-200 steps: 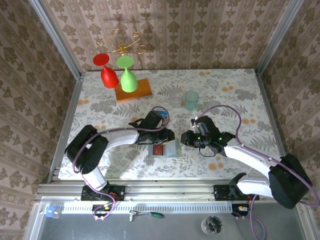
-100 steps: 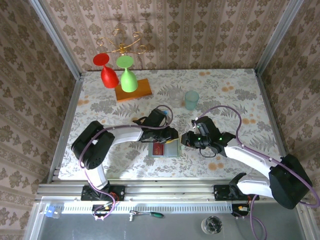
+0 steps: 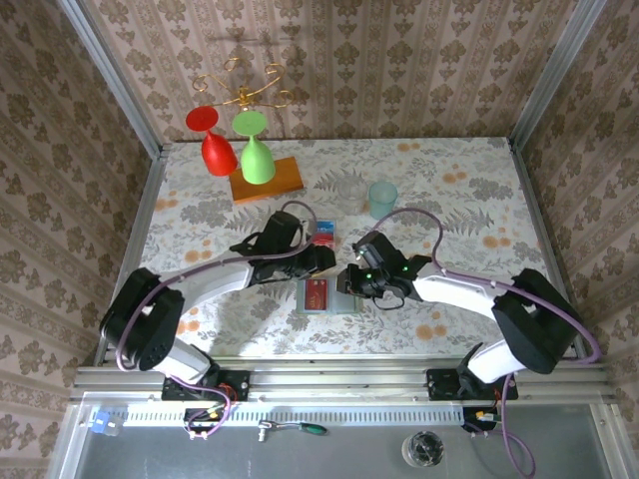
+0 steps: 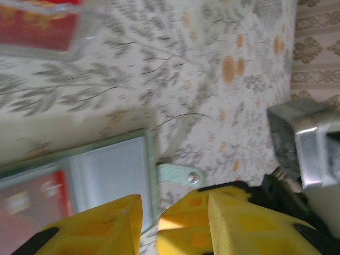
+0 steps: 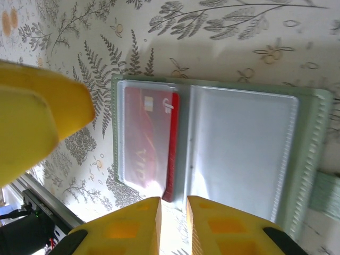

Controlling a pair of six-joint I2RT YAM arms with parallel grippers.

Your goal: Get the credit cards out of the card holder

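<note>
- Top view: the card holder [image 3: 342,303] lies open on the desk [image 3: 449,180], close to the near edge and about midway along it. One red card [image 3: 318,295] sits in its left half.
- Cards, red and blue, lie in a clear plastic box just beyond the holder toward the far edge, so part of the job looks done.
- The left gripper [image 3: 324,261] hangs over the holder's far edge and the right gripper [image 3: 351,281] over its right half.
- Left wrist view: the left gripper [image 4: 151,220] is partly open and has hold of nothing that I can see. The holder's [image 4: 109,167] edge and its snap tab [image 4: 180,175] show below the gap. A red card [image 4: 37,24] in a clear plastic box lies further off, blurred.
- Right wrist view: the red card [image 5: 146,143] fills the holder's [image 5: 313,159] left pocket, with its lower edge poking out a little. The right pocket [image 5: 241,154] looks empty.
- The right gripper [image 5: 172,223] is narrowed to a slit right at that card's edge. I cannot tell whether it pinches the card.
- Judged from this, at least one card remains to be drawn out and laid with the others.
</note>
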